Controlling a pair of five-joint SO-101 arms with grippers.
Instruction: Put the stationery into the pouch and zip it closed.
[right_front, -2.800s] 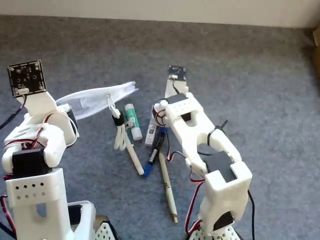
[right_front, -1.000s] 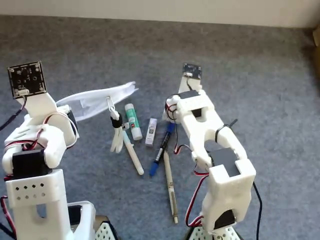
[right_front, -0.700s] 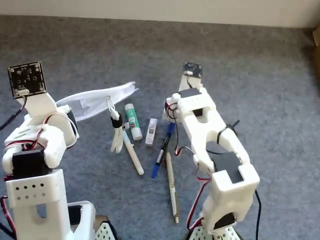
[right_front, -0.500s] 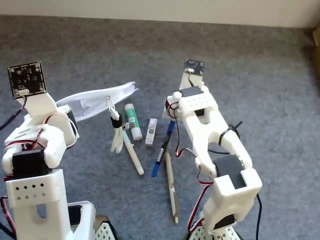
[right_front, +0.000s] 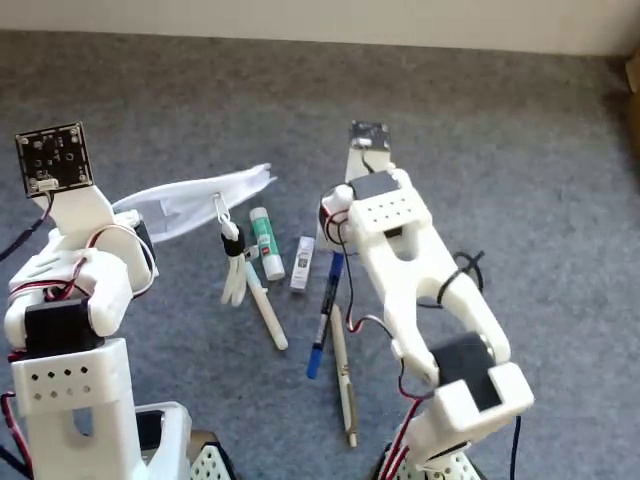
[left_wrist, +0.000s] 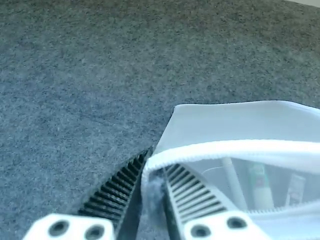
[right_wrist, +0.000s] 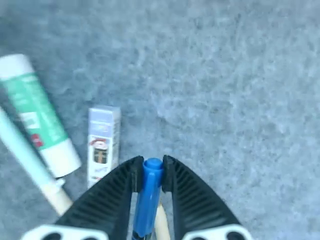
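The white mesh pouch (right_front: 195, 203) lies on the grey carpet at the left, its mouth held up. My left gripper (left_wrist: 152, 187) is shut on the pouch (left_wrist: 240, 135) rim. My right gripper (right_wrist: 150, 172) is shut on the blue pen (right_wrist: 148, 192). In the high view that blue pen (right_front: 324, 320) hangs down from the right gripper (right_front: 334, 258), pointing toward the front. On the carpet lie a green glue stick (right_front: 266, 243), a small white eraser box (right_front: 302, 263), a cream pen (right_front: 264, 315) and a beige pen (right_front: 341, 375). The glue stick (right_wrist: 37, 112) and eraser box (right_wrist: 101, 142) lie to the left of the right gripper.
A white cord with a black clip (right_front: 235, 262) trails from the pouch's zipper pull toward the glue stick. Open carpet (right_front: 520, 180) stretches to the right and at the back.
The right arm closed on the blue pen among the stationery, lifted it and swung it, first right then back left. The pen now hangs more upright. The left arm has stayed put.
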